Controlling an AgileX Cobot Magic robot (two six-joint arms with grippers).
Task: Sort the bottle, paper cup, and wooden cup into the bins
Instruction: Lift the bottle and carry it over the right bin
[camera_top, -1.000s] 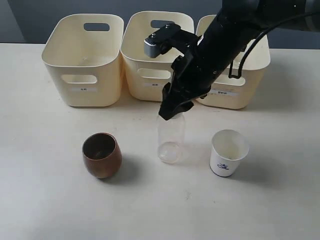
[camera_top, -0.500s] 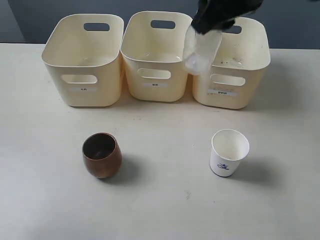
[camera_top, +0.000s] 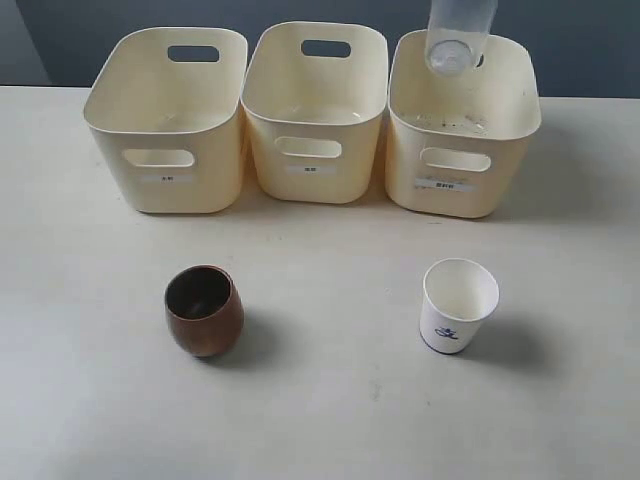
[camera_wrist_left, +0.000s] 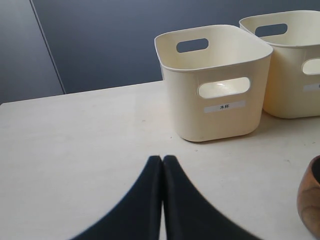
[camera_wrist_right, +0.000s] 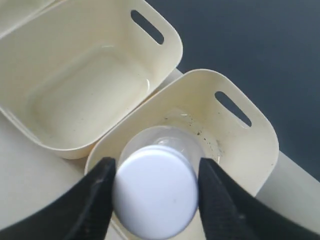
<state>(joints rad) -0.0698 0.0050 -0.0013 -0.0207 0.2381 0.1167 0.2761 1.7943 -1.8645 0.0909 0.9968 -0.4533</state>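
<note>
The clear bottle (camera_top: 458, 38) hangs over the right-hand bin (camera_top: 462, 165), its top cut off by the frame edge. In the right wrist view my right gripper (camera_wrist_right: 156, 167) is shut on the bottle's white cap (camera_wrist_right: 155, 192), with that bin's inside (camera_wrist_right: 235, 135) below it. The right arm itself is out of the exterior view. The wooden cup (camera_top: 204, 310) stands on the table at front left, the paper cup (camera_top: 458, 305) at front right. My left gripper (camera_wrist_left: 163, 159) is shut and empty, low over the table, with the wooden cup's edge (camera_wrist_left: 311, 202) beside it.
Three cream bins stand in a row at the back: left (camera_top: 170, 130), middle (camera_top: 315, 140) and right. The left wrist view faces the left bin (camera_wrist_left: 215, 90) and part of the middle bin (camera_wrist_left: 290, 60). The middle bin (camera_wrist_right: 75, 95) holds nothing.
The right gripper lifted the bottle off the table between the cups and carried it up and to the right, over the right bin. The arm has left the exterior view.
</note>
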